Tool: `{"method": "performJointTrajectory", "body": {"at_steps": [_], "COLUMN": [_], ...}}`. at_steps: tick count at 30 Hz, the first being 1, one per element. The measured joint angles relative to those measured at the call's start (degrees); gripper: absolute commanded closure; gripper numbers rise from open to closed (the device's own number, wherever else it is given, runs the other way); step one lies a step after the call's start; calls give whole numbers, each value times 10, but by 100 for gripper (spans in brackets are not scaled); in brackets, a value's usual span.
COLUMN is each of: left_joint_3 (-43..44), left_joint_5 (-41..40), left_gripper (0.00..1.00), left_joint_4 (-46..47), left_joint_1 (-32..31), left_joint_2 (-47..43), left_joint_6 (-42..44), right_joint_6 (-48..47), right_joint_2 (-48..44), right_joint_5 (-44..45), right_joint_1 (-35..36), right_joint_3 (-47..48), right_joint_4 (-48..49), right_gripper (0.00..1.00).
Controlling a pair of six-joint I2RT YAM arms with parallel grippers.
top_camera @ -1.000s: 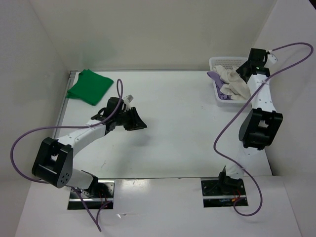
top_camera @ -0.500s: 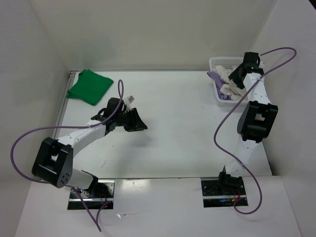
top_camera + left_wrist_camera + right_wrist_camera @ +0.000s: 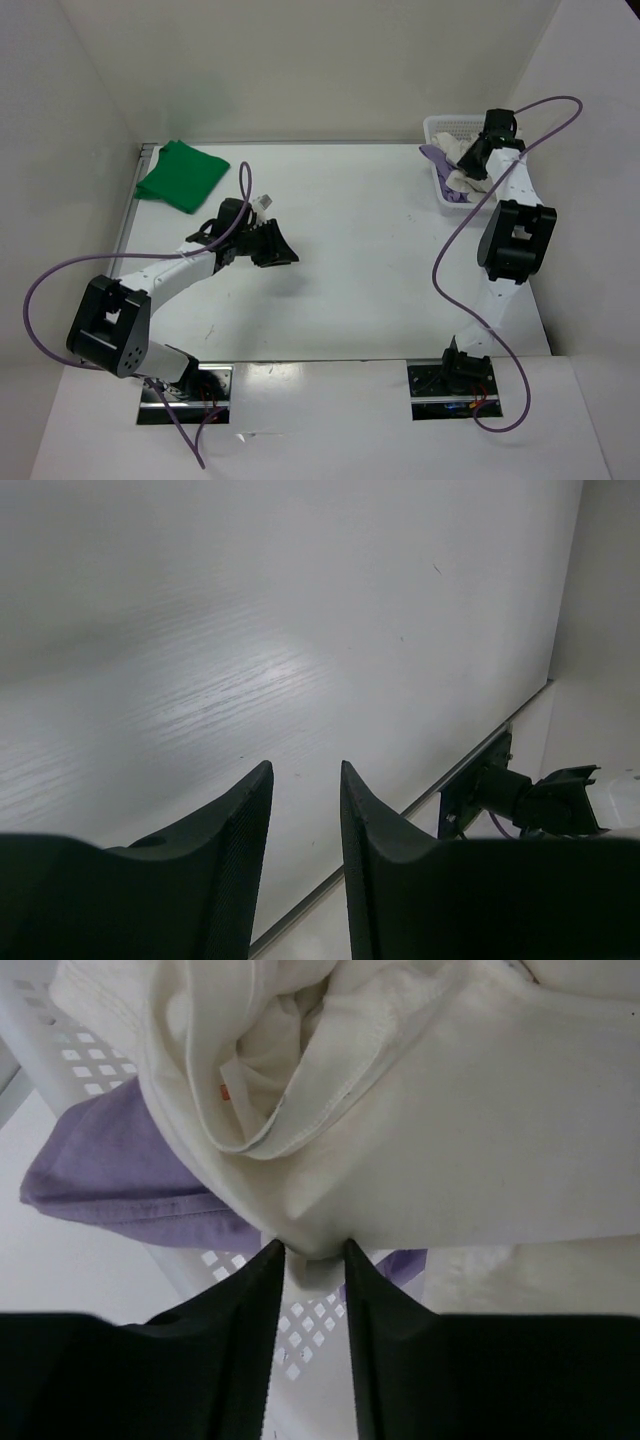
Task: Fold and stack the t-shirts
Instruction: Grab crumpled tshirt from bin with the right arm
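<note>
The bright green t-shirt [image 3: 182, 175] lies folded at the table's far left corner. The white t-shirt [image 3: 458, 180] and the pale purple t-shirt [image 3: 430, 153] lie bunched in the white lattice basket [image 3: 440, 122] at the far right. My right gripper [image 3: 473, 162] reaches down into the basket. In the right wrist view the right gripper [image 3: 314, 1248] is closing on a fold of the white t-shirt [image 3: 450, 1140], with the purple t-shirt [image 3: 110, 1170] beneath at the left. My left gripper [image 3: 283, 250] hovers over the bare table, narrowly open and empty [image 3: 305, 770].
The basket's lattice wall [image 3: 310, 1330] shows between and below the right jaws. White enclosure walls stand behind and on both sides. The right arm's base mount [image 3: 510, 795] sits at the table's near edge. Purple cables loop off both arms.
My right gripper has moved down and left over the basket onto the white t-shirt. The left arm and the green t-shirt have not moved.
</note>
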Motion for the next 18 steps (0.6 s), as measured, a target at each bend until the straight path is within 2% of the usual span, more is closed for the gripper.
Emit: {"method": "performJointTrajectory", "body": {"at_steps": [1,3,4,6,9,14,18], "left_joint_3": [0,0,0,0,0,0,25], "left_joint_5": [-1,-4,-5,-7,-10,-16,-14], "left_gripper": [59,59,59,59,59,53,47], "left_joint_4": [1,1,1,1,1,-2,-13], "left_joint_1": [0,0,0,0,0,0,0], "left_joint_2": [0,0,0,0,0,0,16], "left_joint_6": [0,-1,-1,-2,-2,-2,-2], "right_joint_6": [0,-1,1,1,3,7,20], "right_joint_2": [4,9,9,9,9,5,-52], "right_joint_5": [0,-1,-1,-2,-2,-2,-10], "right_joint_1": [0,0,0,0,0,0,0], "right_joint_3": [0,0,0,0,1,1,-8], "right_joint_4": [0,1,2,7,17,19,16], "right_gripper": [75,81,91,100,100,100,100]}}
